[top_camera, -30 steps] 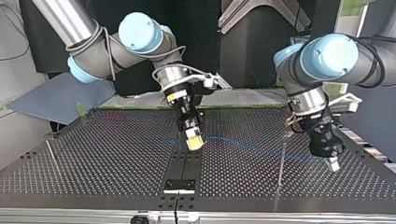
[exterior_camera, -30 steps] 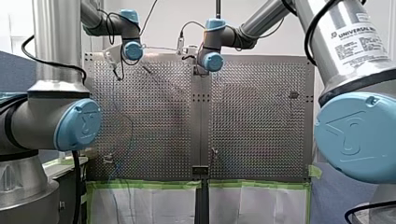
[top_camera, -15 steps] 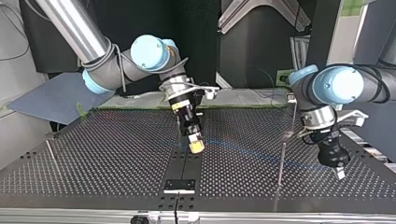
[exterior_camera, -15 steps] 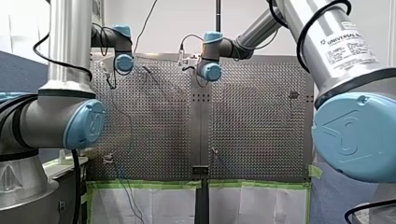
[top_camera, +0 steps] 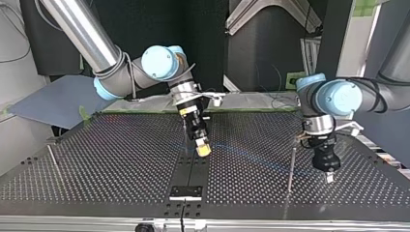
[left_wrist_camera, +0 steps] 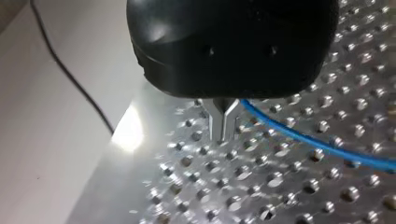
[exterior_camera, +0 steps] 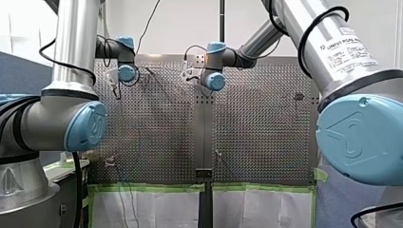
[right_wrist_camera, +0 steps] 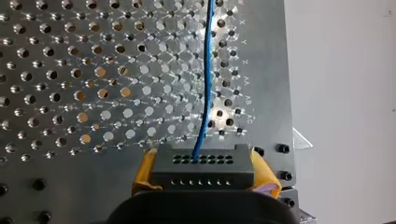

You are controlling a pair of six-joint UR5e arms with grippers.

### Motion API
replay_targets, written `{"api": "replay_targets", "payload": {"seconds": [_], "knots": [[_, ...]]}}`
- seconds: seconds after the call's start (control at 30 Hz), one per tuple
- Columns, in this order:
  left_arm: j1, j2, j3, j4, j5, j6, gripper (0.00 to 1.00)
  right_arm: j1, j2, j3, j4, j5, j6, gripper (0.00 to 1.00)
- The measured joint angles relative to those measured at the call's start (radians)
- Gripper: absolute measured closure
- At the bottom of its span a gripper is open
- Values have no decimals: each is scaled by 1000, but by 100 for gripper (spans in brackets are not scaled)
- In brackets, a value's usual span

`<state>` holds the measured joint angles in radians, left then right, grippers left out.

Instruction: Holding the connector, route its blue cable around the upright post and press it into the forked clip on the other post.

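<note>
Right gripper, with yellow pads, is clamping the dark grey rectangular connector by its two short ends, jaws parted only by the block's length. Left gripper, black with slim metal fingers, is holding its fingers drawn together, tips meeting; whether they are nipping anything I cannot tell. Against one second ago, in the top view the left gripper is sitting further toward the view's left, nearer the thin metal upright post. The right gripper is keeping nearly the same spot over the centre seam. The connector's long axis is lying across the right gripper, pad to pad. Its holed face is pointing straight ahead, away from the gripper, over the silver perforated metal table. The thin blue cable is leaving one hole in that face and running ahead. In the top view it is heading toward the view's right and crossing the upright post's shaft; around it or merely past it, cannot tell. In the left wrist view it is running just beside the fingers' roots. A second thin post is standing well apart at the top view's left. A small black plate is lying near the table's near edge.
</note>
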<state>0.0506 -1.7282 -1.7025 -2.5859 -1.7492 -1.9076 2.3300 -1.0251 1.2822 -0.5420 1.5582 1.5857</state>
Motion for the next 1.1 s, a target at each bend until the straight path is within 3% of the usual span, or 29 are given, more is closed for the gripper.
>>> {"api": "replay_targets", "payload": {"seconds": [0.17,0.4,0.67,0.73,0.8,0.83,0.87,0.9,0.93,1.0,1.1], "knots": [[0,-13,0,-4,8,-2,100,0,7,0,6,8,-10,100],[-7,-63,0,-21,11,-3,90,-1,36,0,23,15,-16,100],[-21,-122,-1,-24,25,11,90,8,69,3,50,20,-18,100],[-25,-126,-1,-25,25,20,84,12,77,4,52,22,-19,100],[-27,-127,-1,-24,26,26,65,15,87,4,55,24,-20,100],[-28,-127,-1,-23,27,29,65,18,95,5,59,27,-23,100],[-28,-127,-1,-23,28,30,47,19,101,6,63,30,-27,100],[-29,-127,-1,-22,29,31,34,21,108,9,67,35,-31,100],[-29,-127,-1,-21,32,33,34,23,118,13,71,44,-36,100],[-30,-127,-1,-21,36,36,4,25,133,20,74,59,-42,100],[-32,-128,-2,-23,37,36,0,27,155,37,69,83,-45,100]]}}
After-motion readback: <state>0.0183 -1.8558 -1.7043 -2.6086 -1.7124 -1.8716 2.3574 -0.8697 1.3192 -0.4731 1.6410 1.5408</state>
